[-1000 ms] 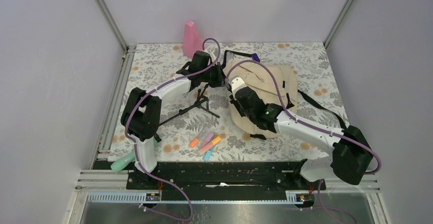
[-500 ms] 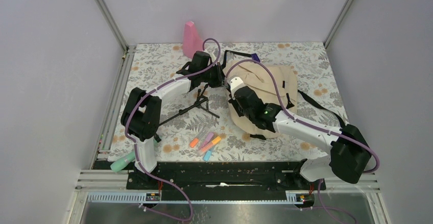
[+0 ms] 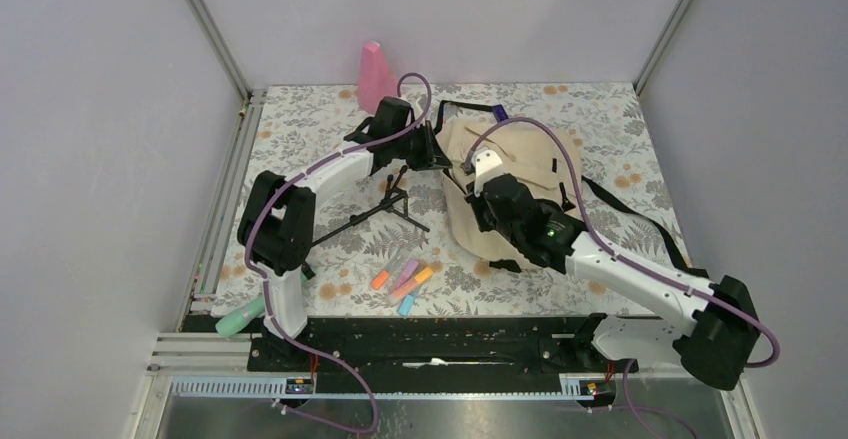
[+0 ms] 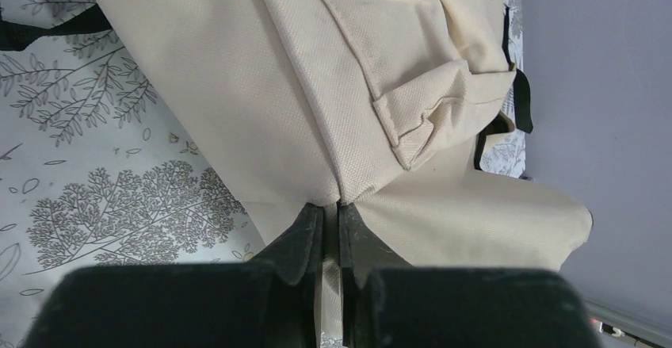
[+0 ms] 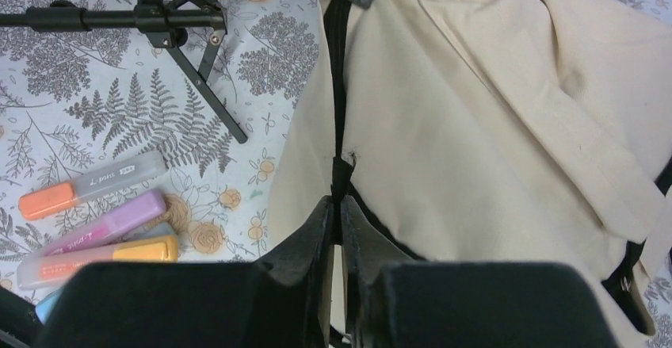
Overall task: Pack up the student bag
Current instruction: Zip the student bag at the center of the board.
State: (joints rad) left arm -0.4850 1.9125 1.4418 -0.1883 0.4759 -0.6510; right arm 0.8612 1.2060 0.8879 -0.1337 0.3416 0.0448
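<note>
On the far middle of the table (image 3: 300, 139), top view: the student bag (image 3: 525, 159) lies slumped, soft and probably light, so you should take seams rather than loose panels. Left wrist view: the left gripper (image 4: 331, 209) is pinched tight on a fold of its cream fabric. Right wrist view: the right gripper (image 5: 334, 205) is closed on the black zipper trim (image 5: 336, 86), likely the firmer hold.

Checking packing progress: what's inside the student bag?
The student bag shows only cream outer fabric and black zipper trim; its interior is covered, so contents cannot be seen.
</note>
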